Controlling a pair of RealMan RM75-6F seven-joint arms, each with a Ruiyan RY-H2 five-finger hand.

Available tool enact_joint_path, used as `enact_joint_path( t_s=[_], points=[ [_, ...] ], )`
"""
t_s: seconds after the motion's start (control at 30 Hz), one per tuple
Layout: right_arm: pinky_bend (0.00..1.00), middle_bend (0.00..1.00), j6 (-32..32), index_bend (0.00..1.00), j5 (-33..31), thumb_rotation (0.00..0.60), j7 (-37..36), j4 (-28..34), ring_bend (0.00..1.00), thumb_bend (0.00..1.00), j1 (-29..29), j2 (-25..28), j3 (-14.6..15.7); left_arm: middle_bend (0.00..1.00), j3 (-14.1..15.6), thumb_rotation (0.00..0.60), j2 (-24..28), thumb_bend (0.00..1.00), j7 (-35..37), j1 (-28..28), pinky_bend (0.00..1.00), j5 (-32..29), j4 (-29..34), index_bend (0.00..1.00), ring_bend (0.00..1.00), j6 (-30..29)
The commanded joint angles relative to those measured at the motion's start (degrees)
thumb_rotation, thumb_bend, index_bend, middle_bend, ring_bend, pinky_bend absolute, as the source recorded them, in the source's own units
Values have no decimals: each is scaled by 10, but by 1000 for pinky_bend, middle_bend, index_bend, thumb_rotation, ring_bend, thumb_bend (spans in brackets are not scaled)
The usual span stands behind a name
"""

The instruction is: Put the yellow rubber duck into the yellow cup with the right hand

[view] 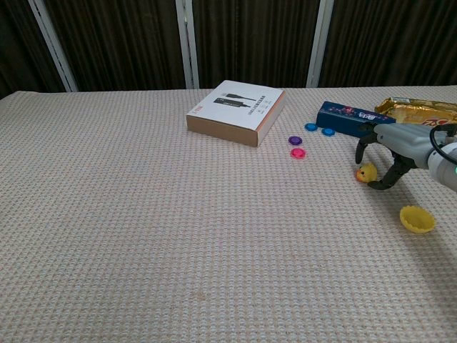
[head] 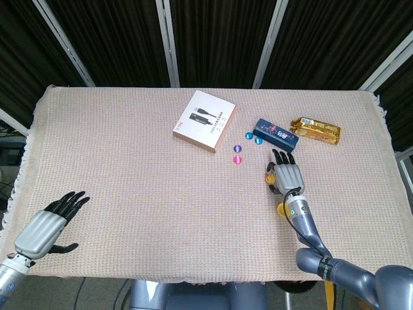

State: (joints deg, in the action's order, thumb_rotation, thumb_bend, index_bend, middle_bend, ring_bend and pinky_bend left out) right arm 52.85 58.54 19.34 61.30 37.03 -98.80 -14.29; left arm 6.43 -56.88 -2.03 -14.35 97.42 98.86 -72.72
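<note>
The small yellow rubber duck [view: 367, 173] stands on the woven cloth at the right; in the head view the duck [head: 271, 178] peeks out at the left edge of my right hand [head: 286, 175]. That right hand [view: 389, 148] arches over the duck, fingers curved down on either side of it, not closed on it. The shallow yellow cup [view: 417, 219] lies nearer the table's front, right of the duck; the cup [head: 281, 208] is partly hidden by my wrist from above. My left hand [head: 49, 225] rests at the front left, fingers spread and empty.
A white and tan box [view: 237, 111] lies at the back middle of the table. A dark blue box [view: 348, 118] and a gold packet [view: 418, 110] lie just behind the right hand. Purple [view: 295, 140], pink [view: 298, 152] and blue [view: 310, 127] discs sit left of the duck.
</note>
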Motion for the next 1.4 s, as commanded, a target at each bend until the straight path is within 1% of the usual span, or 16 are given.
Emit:
enact_joint_path(
  t_s=[0.03, 0.27, 0.5, 0.7, 0.87, 1.0, 1.1, 1.27, 1.4],
  points=[
    [0, 0, 3, 406, -1, 600, 4, 0, 0, 235, 1, -2, 0, 0, 0, 600, 0, 0, 0, 0, 215, 0, 0, 0, 0, 0],
    [0, 0, 7, 457, 0, 600, 7, -5, 0, 236, 1, -4, 2, 0, 0, 600, 0, 0, 2, -1, 215, 1, 0, 0, 0, 0],
    [0, 0, 9, 482, 0, 600, 3, -10, 0, 236, -1, -4, 3, 0, 1, 600, 0, 0, 1, -1, 216, 1, 1, 0, 0, 0],
    [0, 0, 12, 488, 2, 600, -1, -9, 0, 235, -3, 1, 2, 0, 1, 600, 1, 0, 1, -1, 216, 1, 2, 0, 0, 1],
    [0, 0, 21, 488, 9, 600, -2, 4, 0, 236, -7, 17, 2, 0, 1, 600, 1, 0, 0, -1, 216, 1, 2, 0, 0, 0],
    [0, 0, 35, 488, 17, 600, 2, 28, 0, 235, -16, 41, 6, 0, 1, 600, 0, 0, 0, -1, 215, 2, 1, 0, 0, -2],
    [0, 0, 51, 488, 31, 600, 5, 55, 0, 235, -28, 66, 14, 0, 1, 600, 0, 0, 0, -1, 215, 5, -1, 0, 0, -4],
    [0, 0, 84, 489, 61, 600, 5, 113, 0, 235, -58, 118, 39, 0, 1, 600, 0, 0, 0, 1, 215, 11, -3, 0, 0, -13],
    [0, 0, 108, 489, 71, 600, 2, 149, 0, 235, -78, 143, 49, 0, 1, 600, -1, 0, -3, 2, 215, 16, -4, 0, 0, -17]
  ],
)
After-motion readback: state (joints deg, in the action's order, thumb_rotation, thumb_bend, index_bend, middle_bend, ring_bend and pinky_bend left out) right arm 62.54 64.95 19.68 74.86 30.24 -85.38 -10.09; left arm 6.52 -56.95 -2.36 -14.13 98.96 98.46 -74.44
